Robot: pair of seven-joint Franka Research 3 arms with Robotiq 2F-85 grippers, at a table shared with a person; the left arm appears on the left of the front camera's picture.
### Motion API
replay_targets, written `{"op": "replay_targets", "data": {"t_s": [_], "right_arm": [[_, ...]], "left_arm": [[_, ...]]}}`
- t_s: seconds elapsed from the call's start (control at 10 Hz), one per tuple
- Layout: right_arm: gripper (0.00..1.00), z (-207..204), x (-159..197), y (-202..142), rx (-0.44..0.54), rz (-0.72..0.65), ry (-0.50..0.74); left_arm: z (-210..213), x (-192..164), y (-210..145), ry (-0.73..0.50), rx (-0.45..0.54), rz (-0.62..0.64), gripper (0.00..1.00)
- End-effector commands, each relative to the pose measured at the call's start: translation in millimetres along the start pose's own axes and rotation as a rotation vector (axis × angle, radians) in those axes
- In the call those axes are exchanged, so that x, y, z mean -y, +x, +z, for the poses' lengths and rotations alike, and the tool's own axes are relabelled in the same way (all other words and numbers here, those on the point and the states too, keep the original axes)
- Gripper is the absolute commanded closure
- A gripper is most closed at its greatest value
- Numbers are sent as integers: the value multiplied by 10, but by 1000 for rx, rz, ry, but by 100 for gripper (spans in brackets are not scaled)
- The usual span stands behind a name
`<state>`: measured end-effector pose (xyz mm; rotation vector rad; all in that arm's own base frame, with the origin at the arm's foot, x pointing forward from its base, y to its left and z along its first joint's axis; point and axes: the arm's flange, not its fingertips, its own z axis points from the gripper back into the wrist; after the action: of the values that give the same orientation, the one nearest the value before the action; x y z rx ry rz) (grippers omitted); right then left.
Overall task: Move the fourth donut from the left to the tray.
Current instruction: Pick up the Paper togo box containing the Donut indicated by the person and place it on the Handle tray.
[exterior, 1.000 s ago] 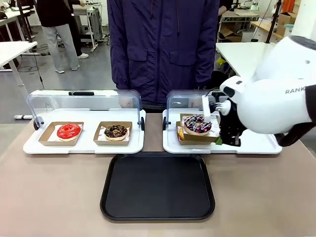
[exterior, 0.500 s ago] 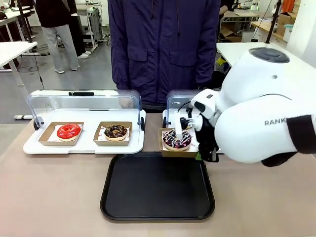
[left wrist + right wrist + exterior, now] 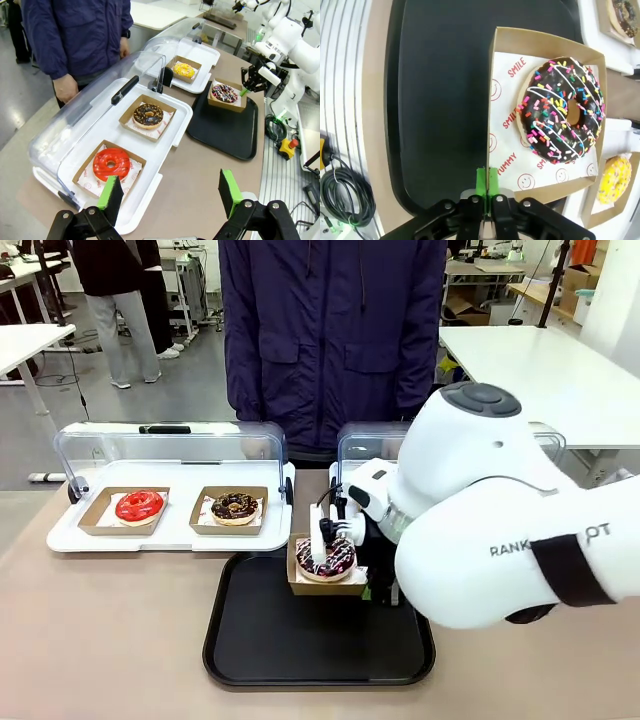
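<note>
The dark glazed donut with white drizzle and coloured sprinkles (image 3: 325, 558) (image 3: 563, 112) sits in its brown cardboard holder (image 3: 506, 125). My right gripper (image 3: 364, 578) (image 3: 487, 176) is shut on the holder's edge and holds it over the far part of the black tray (image 3: 320, 635) (image 3: 440, 100). In the left wrist view the donut (image 3: 224, 93) hangs above the tray (image 3: 222, 132), far from my left gripper (image 3: 170, 192). That gripper is open, holds nothing, and is raised over the table's left end.
The left white display tray (image 3: 170, 535) holds a red donut (image 3: 139, 506) and a chocolate crumb donut (image 3: 235, 507) under a raised clear lid. A yellow donut (image 3: 184, 70) stays in the right display tray. A person (image 3: 330, 330) stands at the far edge.
My right gripper has carried the donut in its holder out of the right display tray, leftwards and towards me, to above the black tray. The yellow donut stayed behind.
</note>
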<state>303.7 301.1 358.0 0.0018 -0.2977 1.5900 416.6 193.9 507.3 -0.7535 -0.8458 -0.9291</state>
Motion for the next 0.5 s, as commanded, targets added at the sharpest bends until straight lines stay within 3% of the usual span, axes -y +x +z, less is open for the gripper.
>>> {"op": "replay_targets", "data": {"t_s": [0.0, 0.4], "right_arm": [[98, -143, -248, -73, 3, -28, -34], [98, -373, -291, -78, -12, -27, 3]], "left_arm": [[7, 13, 25, -7, 2, -4, 0], [7, 13, 25, -7, 2, -4, 0]]}}
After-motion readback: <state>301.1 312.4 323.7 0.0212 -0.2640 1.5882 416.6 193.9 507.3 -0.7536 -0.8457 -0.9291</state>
